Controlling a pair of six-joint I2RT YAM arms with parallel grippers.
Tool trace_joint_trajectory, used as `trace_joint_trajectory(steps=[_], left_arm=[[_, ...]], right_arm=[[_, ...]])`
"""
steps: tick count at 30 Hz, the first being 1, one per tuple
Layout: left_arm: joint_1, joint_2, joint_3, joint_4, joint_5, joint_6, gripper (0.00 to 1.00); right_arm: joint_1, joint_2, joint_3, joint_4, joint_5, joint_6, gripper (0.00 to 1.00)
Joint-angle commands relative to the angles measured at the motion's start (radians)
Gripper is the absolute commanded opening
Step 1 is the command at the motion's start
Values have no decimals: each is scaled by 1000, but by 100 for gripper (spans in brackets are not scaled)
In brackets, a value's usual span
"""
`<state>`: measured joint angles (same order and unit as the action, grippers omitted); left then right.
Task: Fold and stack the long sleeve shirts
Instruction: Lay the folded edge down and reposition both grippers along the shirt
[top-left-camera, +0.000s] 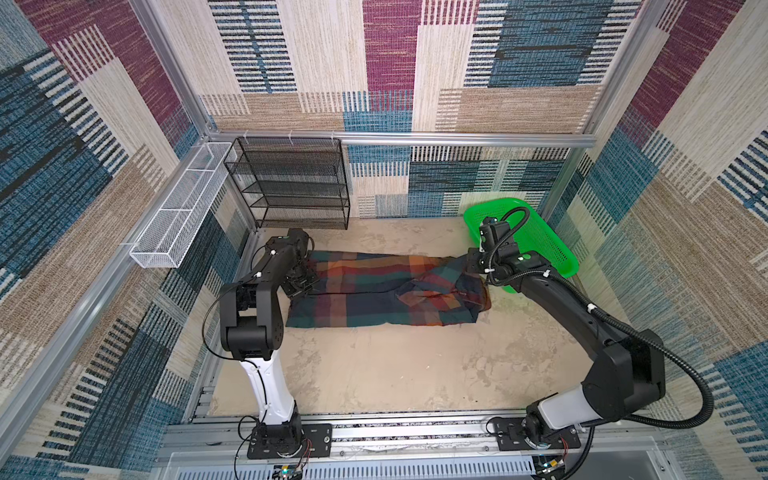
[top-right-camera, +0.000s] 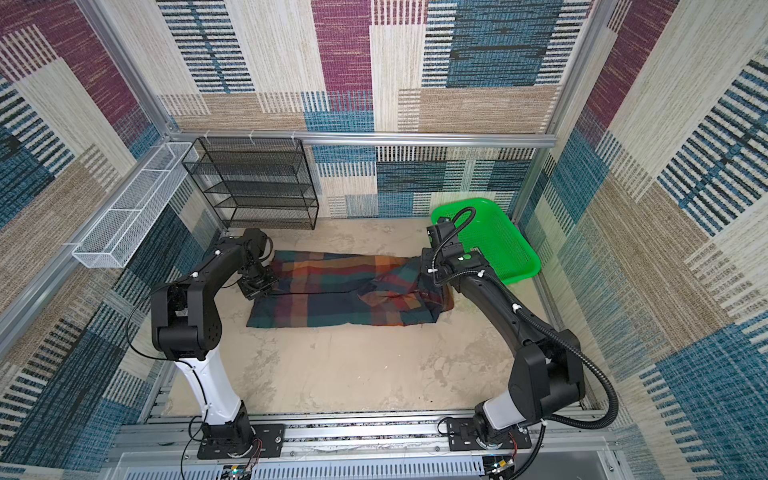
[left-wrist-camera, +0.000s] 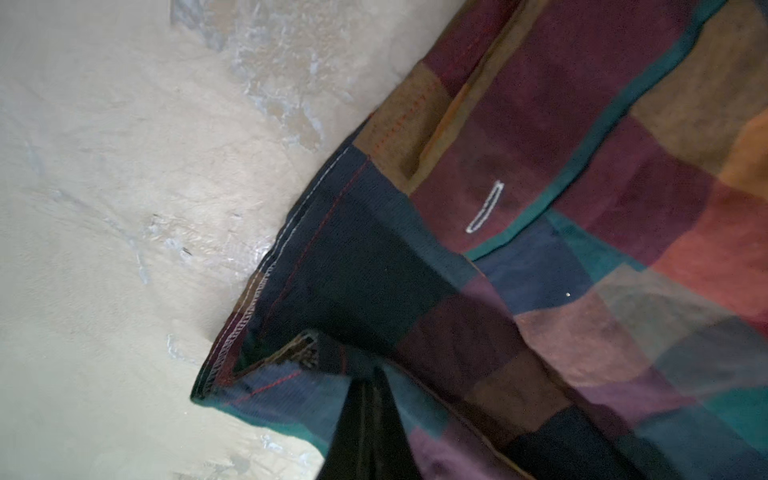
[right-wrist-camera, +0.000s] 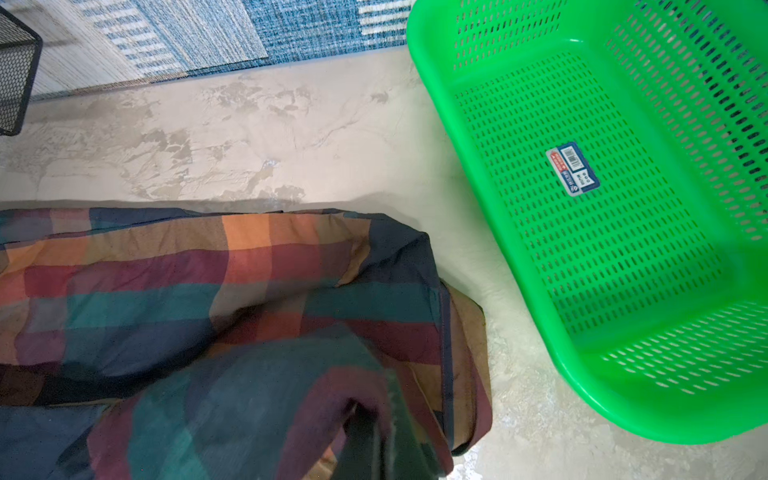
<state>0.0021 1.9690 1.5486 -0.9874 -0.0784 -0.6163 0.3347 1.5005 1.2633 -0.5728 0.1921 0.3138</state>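
We see a mottled beige table (top-left-camera: 395, 374); a plaid shirt (top-left-camera: 357, 291) lies lengthwise across its far half, left to right; a green basket (top-left-camera: 552, 249) sits at the far right corner; a black mesh rack (top-left-camera: 291, 187) stands at the far left corner.

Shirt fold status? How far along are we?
Done: the plaid shirt lies in a long narrow band across the table, sides apparently folded in. In hand: left gripper pinches the hem end, right gripper the collar end, both shut on cloth. To do: crosswise folds and stacking; green basket sits empty.
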Motion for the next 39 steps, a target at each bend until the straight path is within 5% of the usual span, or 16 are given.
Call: trace_joint_trajectory(steps=[1, 8, 12, 15, 18, 24, 30, 39], left_arm=[[1, 17, 23, -16, -13, 37, 14], [0, -16, 66, -22, 7, 50, 34], [1, -100, 49, -20, 44, 40, 38], [-1, -176, -10, 3, 77, 27, 38], [-3, -227, -95, 53, 128, 3, 38], [-21, -212, -196, 110, 175, -6, 38], [-21, -154, -252, 148, 170, -8, 37], [-16, -65, -255, 149, 134, 4, 36]], right_arm=[[0, 20, -2, 46, -3, 6, 0], [0, 81, 23, 38, 2, 8, 0], [0, 90, 30, 18, 43, 36, 20], [1, 16, 10, 41, 46, 82, 45], [18, -55, -1, 69, 2, 91, 53], [152, -106, -83, 90, -147, 163, 54], [181, -130, -364, 295, -344, 302, 54], [172, -21, -544, 373, -260, 389, 52]])
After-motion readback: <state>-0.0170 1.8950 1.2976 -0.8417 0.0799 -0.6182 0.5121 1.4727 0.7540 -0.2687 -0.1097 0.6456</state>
